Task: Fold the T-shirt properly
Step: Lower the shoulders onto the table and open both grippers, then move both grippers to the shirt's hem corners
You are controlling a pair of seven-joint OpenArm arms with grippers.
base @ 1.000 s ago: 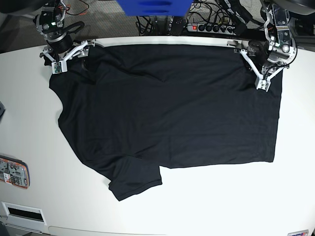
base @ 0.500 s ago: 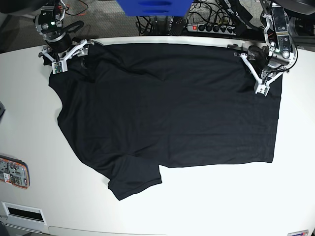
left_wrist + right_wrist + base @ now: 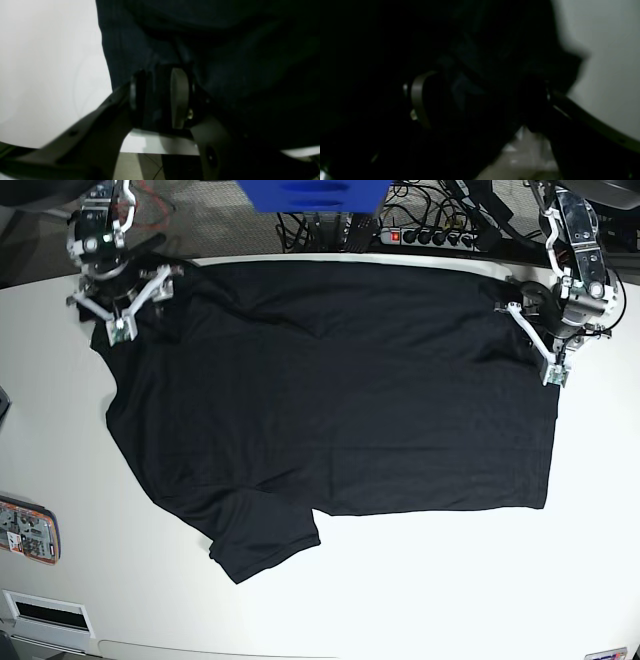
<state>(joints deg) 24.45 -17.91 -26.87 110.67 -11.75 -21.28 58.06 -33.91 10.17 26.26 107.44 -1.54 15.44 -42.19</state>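
The black T-shirt (image 3: 330,400) lies spread on the white table (image 3: 420,590), one sleeve toward the near left. My left gripper (image 3: 522,292) sits at the shirt's far right corner. In the left wrist view it (image 3: 157,98) is part open above the T-shirt (image 3: 250,50), right at the table's far edge. My right gripper (image 3: 160,280) is at the far left corner. The dark right wrist view shows bunched T-shirt (image 3: 482,50) cloth filling the gap between that gripper's (image 3: 480,102) fingers.
Behind the table's far edge are a blue box (image 3: 310,195), a power strip (image 3: 440,235) and cables. An orange-edged device (image 3: 25,530) lies at the left edge. A white box (image 3: 45,615) sits at the near left corner.
Both grippers rose a little and shifted slightly toward the table's near side. The shirt's far edge pulled straighter, and its near hem and sleeve slid slightly toward the far edge.
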